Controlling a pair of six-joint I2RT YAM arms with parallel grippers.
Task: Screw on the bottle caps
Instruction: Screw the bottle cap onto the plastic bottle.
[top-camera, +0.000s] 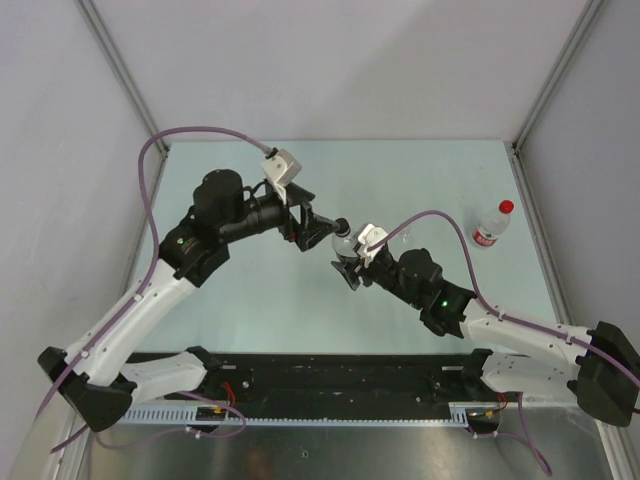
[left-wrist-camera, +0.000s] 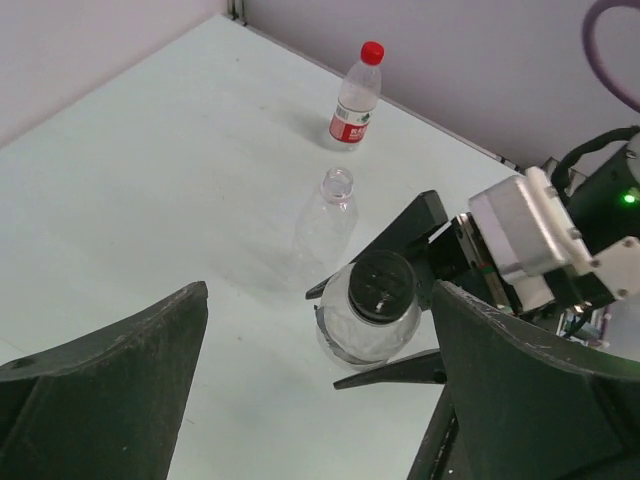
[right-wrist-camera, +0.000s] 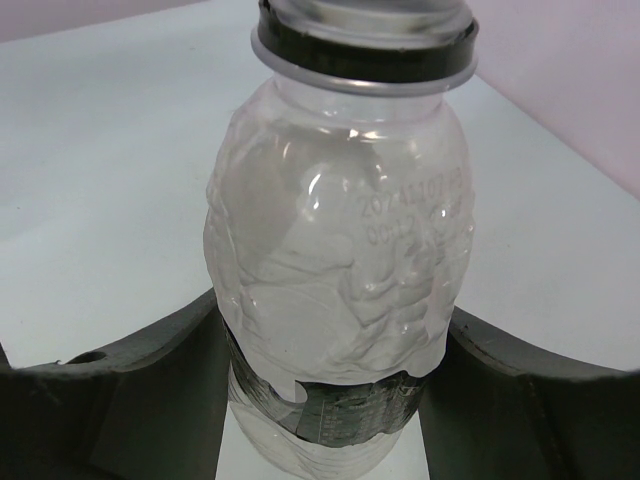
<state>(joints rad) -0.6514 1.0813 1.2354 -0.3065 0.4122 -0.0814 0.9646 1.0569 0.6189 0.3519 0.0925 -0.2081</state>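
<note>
A clear crumpled bottle (right-wrist-camera: 335, 250) with a dark label band stands upright in my right gripper (right-wrist-camera: 330, 400), which is shut on its lower body. A black cap (right-wrist-camera: 365, 40) sits on its neck. In the left wrist view the same black cap (left-wrist-camera: 380, 287) lies just ahead of my left gripper (left-wrist-camera: 320, 400), whose jaws stand wide open and apart from it, the right finger (left-wrist-camera: 530, 390) nearest. From above, the left gripper (top-camera: 328, 232) faces the capped bottle (top-camera: 343, 242) held by the right gripper (top-camera: 350, 264). An uncapped clear bottle (left-wrist-camera: 335, 205) stands behind. A labelled bottle (left-wrist-camera: 355, 100) wears a red cap (left-wrist-camera: 372, 52).
The red-capped bottle (top-camera: 492, 224) stands near the table's right edge. Grey walls close in the far and side edges of the pale table (top-camera: 250, 300). Purple cables (top-camera: 150, 170) loop over both arms. A black rail (top-camera: 340, 375) runs along the near edge.
</note>
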